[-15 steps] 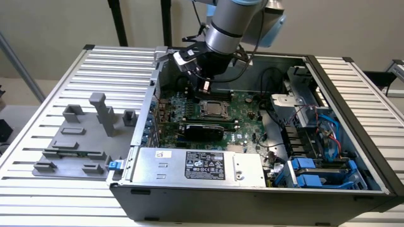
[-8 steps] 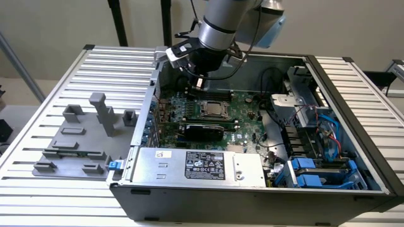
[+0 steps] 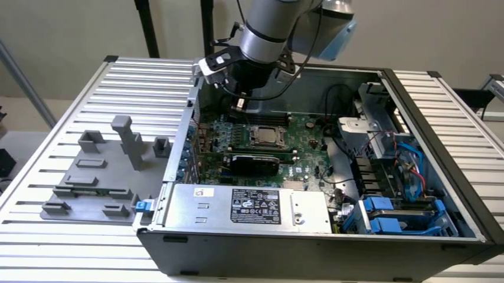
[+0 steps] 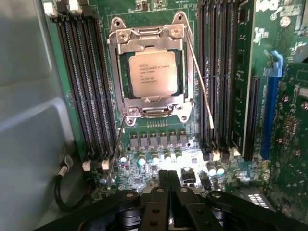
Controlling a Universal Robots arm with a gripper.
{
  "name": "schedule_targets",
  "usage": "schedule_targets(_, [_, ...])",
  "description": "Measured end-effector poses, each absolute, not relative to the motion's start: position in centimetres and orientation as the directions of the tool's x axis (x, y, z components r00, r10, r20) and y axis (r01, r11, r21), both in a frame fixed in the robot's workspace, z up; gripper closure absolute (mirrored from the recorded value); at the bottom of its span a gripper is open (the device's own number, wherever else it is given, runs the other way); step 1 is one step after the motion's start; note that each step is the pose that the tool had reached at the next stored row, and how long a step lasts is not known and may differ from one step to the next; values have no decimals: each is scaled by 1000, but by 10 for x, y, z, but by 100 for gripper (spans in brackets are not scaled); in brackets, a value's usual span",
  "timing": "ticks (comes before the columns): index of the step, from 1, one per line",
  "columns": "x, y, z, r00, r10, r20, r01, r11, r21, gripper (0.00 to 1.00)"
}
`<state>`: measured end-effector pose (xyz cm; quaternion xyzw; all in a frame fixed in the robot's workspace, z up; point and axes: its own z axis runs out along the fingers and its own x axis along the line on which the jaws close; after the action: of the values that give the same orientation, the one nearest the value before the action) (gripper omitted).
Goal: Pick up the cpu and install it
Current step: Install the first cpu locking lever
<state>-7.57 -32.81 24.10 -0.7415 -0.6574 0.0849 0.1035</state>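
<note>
– Gripper (image 3: pixel 238 104) (image 4: pixel 169 174) first: how is it set, and what does it hold?
– One black gripper. Its two flat fingers (image 4: pixel 162 192) are pressed together with no gap between them, clenched on nothing. In the exterior view it hangs in the upper middle of the frame on a silver and grey arm. It is over the far part of the green motherboard (image 3: pixel 308 126) and touches nothing that I can see.
– And the cpu?
– One cpu (image 4: pixel 151 72), a flat square chip with a silver-beige metal top and small dark print. It lies level within the socket frame (image 4: pixel 147 34), a shiny steel surround with rounded screw lugs. In the exterior view the cpu sits just above the centre of the frame, just below the gripper. Two thin wire levers flank the socket frame: one lever (image 4: pixel 199 79) and a second lever (image 4: pixel 117 144).
– What surrounds it?
– Two banks of long black plastic memory slots (image 4: pixel 84 82), one on each side of the socket, and one blue slot (image 4: pixel 272 106) beyond one bank. In the exterior view, one open dark computer case (image 3: pixel 315 250) lies on a ribbed aluminium table (image 3: pixel 141 76). One grey metal power supply box (image 3: pixel 236 206) with a black label sits at the lower middle. One grey plastic fixture (image 3: pixel 102 171) with upright posts stands at the left.
</note>
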Motion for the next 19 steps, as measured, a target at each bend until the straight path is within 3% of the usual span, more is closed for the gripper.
schedule_targets(11, [-79,-328,241,188,971,148,949,-140,-282,89])
schedule_targets(19, [-79,-328,241,262,945,197,936,-199,-290,89])
